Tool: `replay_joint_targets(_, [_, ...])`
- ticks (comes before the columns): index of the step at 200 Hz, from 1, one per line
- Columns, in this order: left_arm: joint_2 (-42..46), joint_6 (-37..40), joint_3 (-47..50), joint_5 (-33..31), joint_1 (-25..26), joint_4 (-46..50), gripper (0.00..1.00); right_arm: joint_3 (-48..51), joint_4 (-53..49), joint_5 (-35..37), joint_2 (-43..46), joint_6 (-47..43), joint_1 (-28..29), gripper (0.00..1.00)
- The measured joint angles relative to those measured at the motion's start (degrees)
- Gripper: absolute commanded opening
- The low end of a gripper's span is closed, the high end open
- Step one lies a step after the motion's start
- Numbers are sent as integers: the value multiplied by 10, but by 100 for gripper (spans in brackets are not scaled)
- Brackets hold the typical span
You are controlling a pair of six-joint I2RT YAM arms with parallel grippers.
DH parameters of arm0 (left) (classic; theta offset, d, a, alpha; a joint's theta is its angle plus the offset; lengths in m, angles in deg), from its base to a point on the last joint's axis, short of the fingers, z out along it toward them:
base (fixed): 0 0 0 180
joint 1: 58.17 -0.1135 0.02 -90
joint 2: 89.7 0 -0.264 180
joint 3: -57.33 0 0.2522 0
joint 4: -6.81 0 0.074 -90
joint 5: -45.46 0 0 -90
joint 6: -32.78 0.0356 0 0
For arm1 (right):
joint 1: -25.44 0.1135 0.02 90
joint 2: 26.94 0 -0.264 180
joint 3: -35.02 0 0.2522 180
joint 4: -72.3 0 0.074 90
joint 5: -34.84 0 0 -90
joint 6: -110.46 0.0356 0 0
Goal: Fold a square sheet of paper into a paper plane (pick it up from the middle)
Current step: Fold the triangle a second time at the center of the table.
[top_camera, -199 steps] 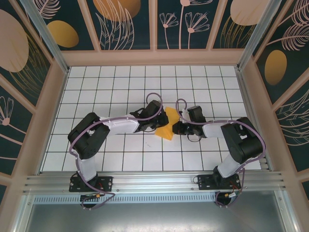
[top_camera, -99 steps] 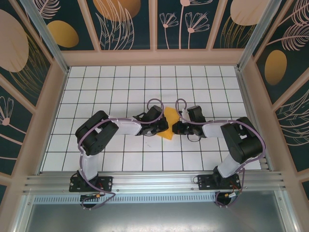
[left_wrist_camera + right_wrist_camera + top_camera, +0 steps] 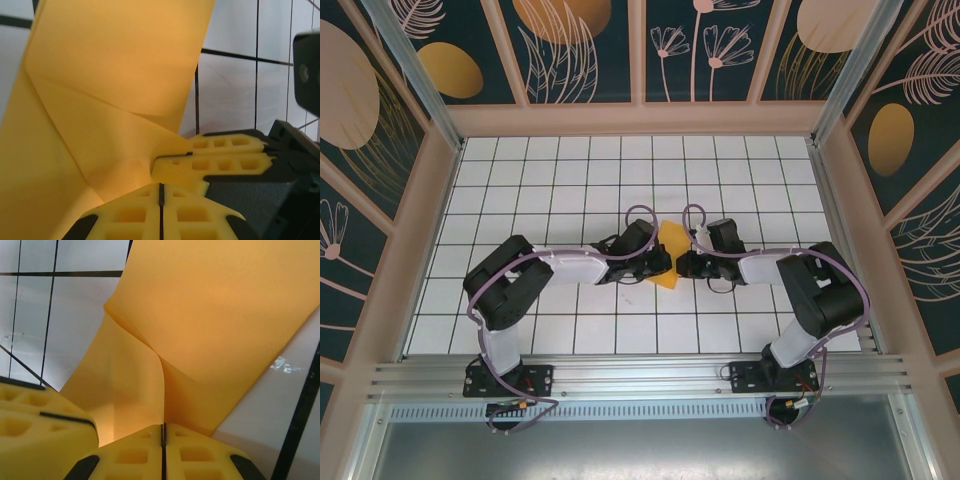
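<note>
The orange-yellow sheet of paper [image 3: 669,250], partly folded and creased, was at the middle of the tiled table [image 3: 520,170], well apart from every edge. The left gripper [image 3: 658,266] was clamped on its near left part and the right gripper [image 3: 684,266] on its near right (pinch points just beside each other). The sheet fanned away from both closed jaws.

One paper sheet [image 3: 672,245] (creased); two grippers: left gripper [image 3: 160,190], right gripper [image 3: 162,429].
</note>
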Motion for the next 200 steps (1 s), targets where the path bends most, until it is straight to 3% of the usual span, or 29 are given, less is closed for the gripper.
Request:
replay_joint_targets(55, [-36,-12,4,3,8,-13,8,-1,0,0,-1,0,1,10])
replay_joint_targets(200, [-2,-28,40,7,17,-45,9,-4,0,1,-4,0,2,10])
